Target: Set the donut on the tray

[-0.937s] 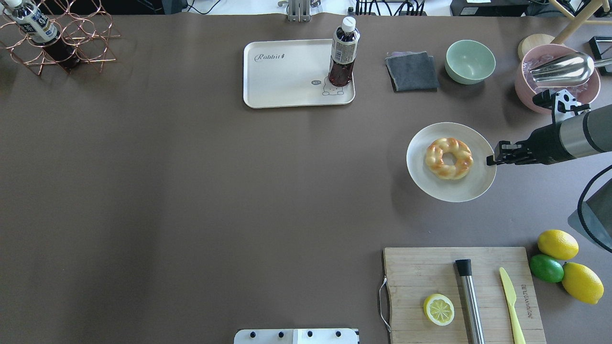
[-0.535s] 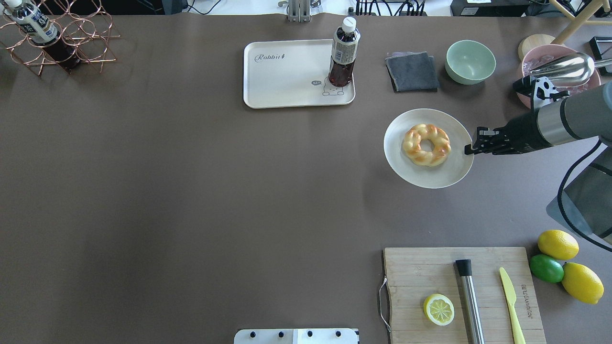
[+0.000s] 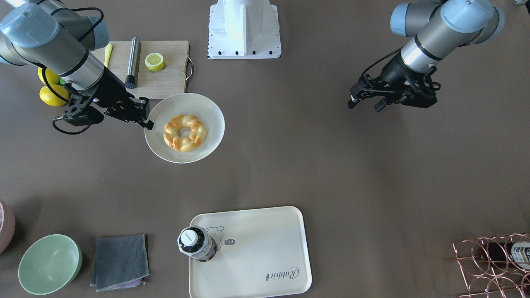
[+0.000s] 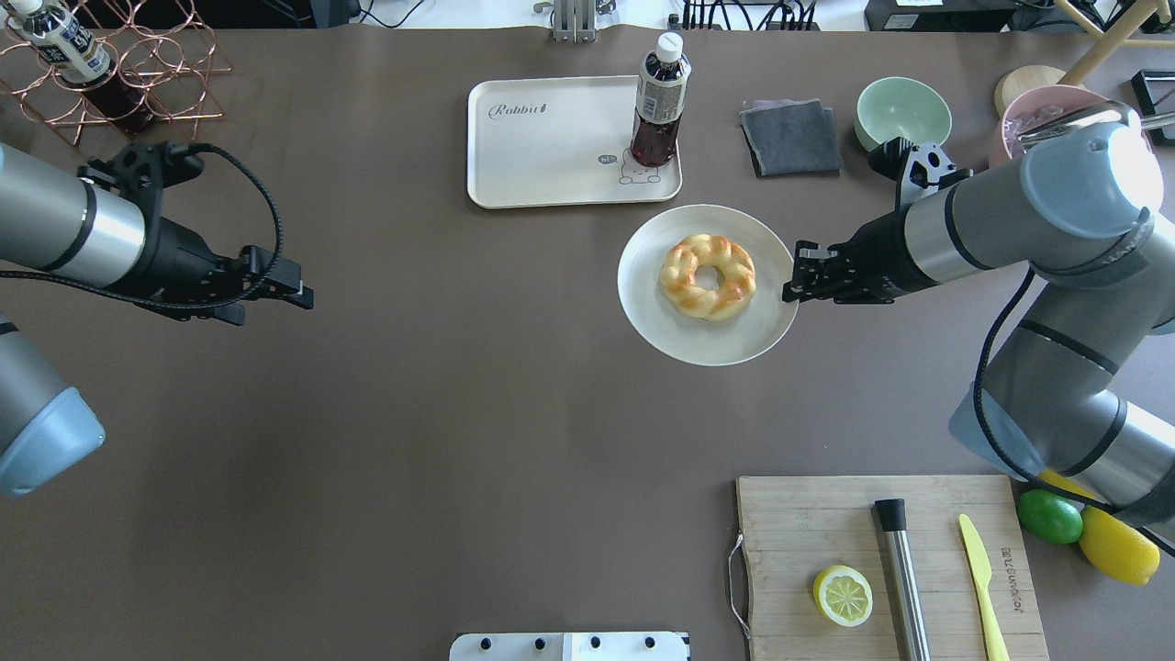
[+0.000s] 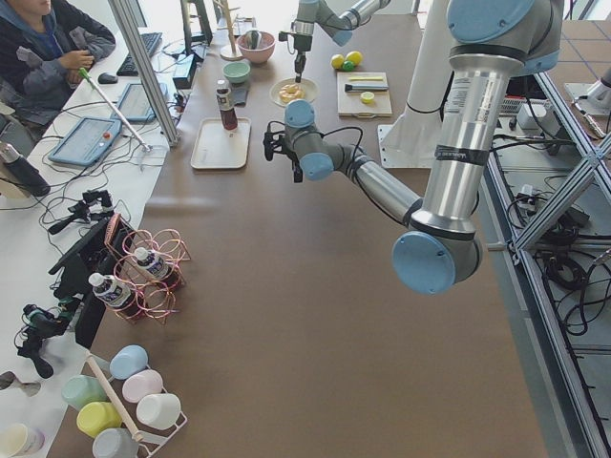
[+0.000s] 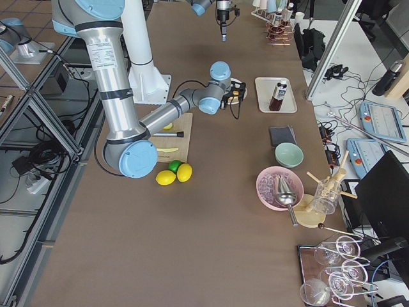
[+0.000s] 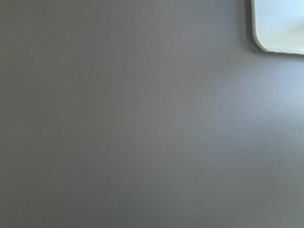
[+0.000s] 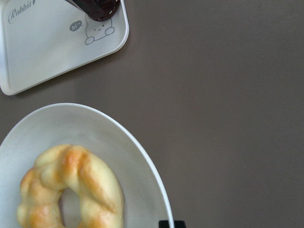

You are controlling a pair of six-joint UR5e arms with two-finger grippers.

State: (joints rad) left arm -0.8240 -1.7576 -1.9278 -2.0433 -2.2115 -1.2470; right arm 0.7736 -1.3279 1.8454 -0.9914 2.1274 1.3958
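The donut (image 4: pixel 708 276), a golden braided ring, lies on a round white plate (image 4: pixel 661 321). My right gripper (image 4: pixel 791 285) is shut on the plate's right rim and holds it just in front of the tray. The cream tray (image 4: pixel 551 156) with "Rabbit" script stands at the back middle, a dark drink bottle (image 4: pixel 659 101) upright on its right corner. My left gripper (image 4: pixel 275 306) is open and empty over bare table at the left. The front view shows the donut (image 3: pixel 184 132), plate (image 3: pixel 207 111), tray (image 3: pixel 256 240), right gripper (image 3: pixel 147 120) and left gripper (image 3: pixel 365 104). The right wrist view shows donut (image 8: pixel 71 185) and tray (image 8: pixel 42 52).
A grey cloth (image 4: pixel 791 138), green bowl (image 4: pixel 902 115) and pink bowl (image 4: pixel 1014 128) stand at the back right. A wooden cutting board (image 4: pixel 826 523) with lemon slice (image 4: pixel 843 595), steel bar and yellow knife is at the front right. A copper bottle rack (image 4: pixel 119 73) is back left.
My right arm has carried the plate with the donut leftward, close to the tray's front right corner. My left arm has come into view from the left.
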